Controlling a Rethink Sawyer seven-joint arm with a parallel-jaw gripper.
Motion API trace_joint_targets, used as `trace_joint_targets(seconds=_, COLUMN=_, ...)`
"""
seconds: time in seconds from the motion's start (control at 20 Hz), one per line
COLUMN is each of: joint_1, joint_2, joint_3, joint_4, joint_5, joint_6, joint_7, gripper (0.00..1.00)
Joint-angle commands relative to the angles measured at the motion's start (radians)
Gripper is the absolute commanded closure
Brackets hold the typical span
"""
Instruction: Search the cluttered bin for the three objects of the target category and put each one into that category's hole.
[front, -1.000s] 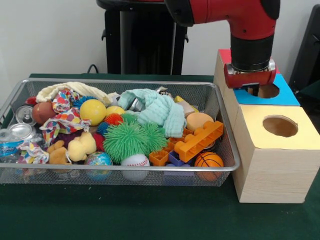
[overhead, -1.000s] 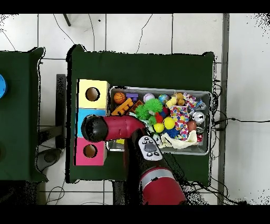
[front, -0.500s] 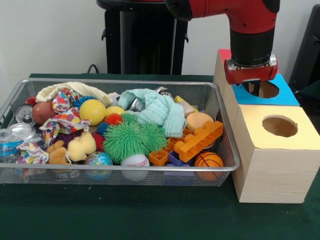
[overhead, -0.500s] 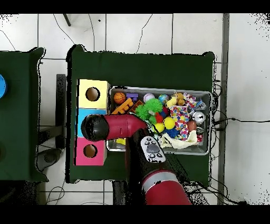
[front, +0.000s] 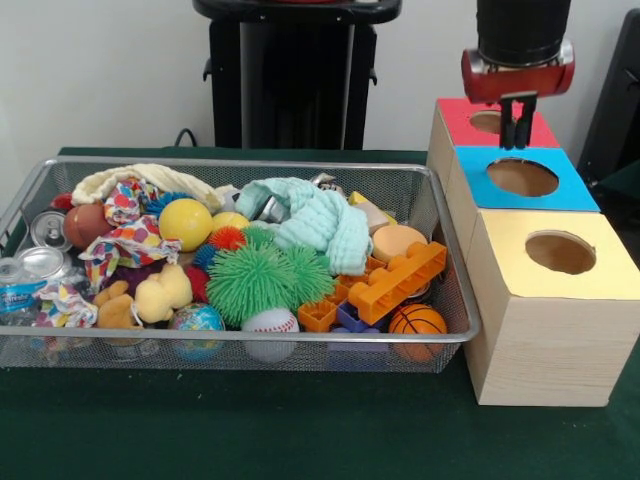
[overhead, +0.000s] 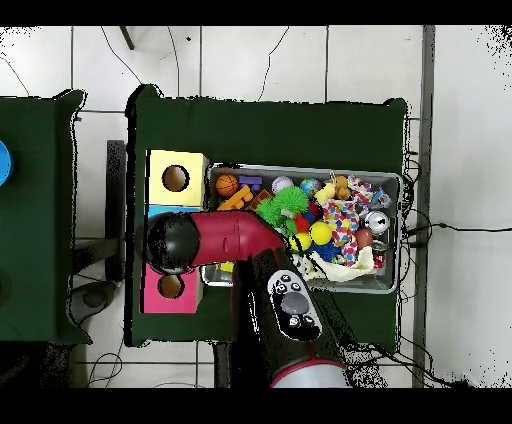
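Lifted since a second ago, our gripper (front: 516, 128) hangs above the blue hole (front: 522, 177), fingers pressed together, holding nothing. We judge one drop done; any remaining targets lie in the bin (front: 452, 300).

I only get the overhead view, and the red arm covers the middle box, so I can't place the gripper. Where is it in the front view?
Observer: The gripper hangs above the boxes, clear of their tops, in line with the edge where the red-topped wooden box meets the blue-topped wooden box.
Operator: Is the blue one's hole blocked?
Observer: No. The round hole in the blue top is in full view, with nothing showing in it.
Operator: Is the gripper carrying anything?
Observer: No object shows under it from the front.
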Motion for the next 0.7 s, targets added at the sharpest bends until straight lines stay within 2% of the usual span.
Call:
trace_joint_targets(seconds=0.05, joint_1=-0.036, joint_2=-0.067, joint_3=0.064, joint_4=0.002, joint_5=0.029, joint_6=0.142, joint_7=0.003, gripper=1.0)
trace_joint_targets(seconds=0.4, joint_1=-0.085, joint_2=-0.019, joint_3=0.03, joint_4=-0.04, joint_5=-0.049, joint_6=0.11, joint_7=-0.061, gripper=1.0)
trace_joint_targets(seconds=0.7, joint_1=-0.192, joint_2=0.051, joint_3=0.04, joint_4=-0.13, joint_5=-0.165, joint_6=0.108, joint_7=-0.214, gripper=1.0)
